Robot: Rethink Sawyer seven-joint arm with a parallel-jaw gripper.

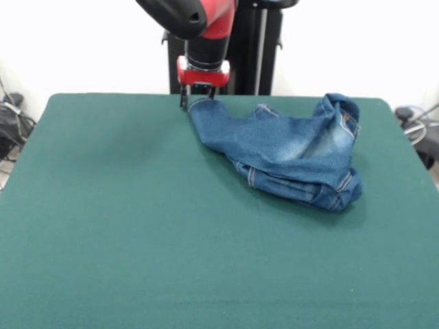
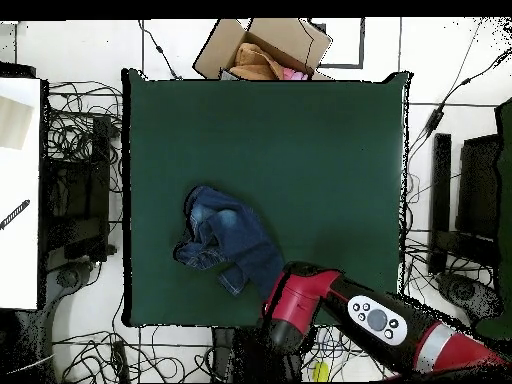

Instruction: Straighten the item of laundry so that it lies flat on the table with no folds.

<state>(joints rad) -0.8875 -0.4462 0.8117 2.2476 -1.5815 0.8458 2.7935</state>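
Note:
The item of laundry point(image 1: 288, 147) is a small pair of blue jeans, lying crumpled at the far right of the table point(image 1: 137, 226). One leg stretches left to a narrow end right under my gripper point(image 1: 196, 103). The gripper is down at the table's far edge and is open at that leg end. The rest of the jeans is bunched, with the waist folded over at the right. From overhead, the jeans point(image 2: 225, 240) lie near the table's point(image 2: 330, 150) lower left, and the red arm point(image 2: 300, 300) hides the gripper.
An open cardboard box point(image 2: 265, 48) with clothes in it stands beyond the table's top edge in the overhead view. Cables point(image 2: 80, 130) and equipment surround the table on both sides. Green cloth stretches wide to the left and front of the jeans in the front view.

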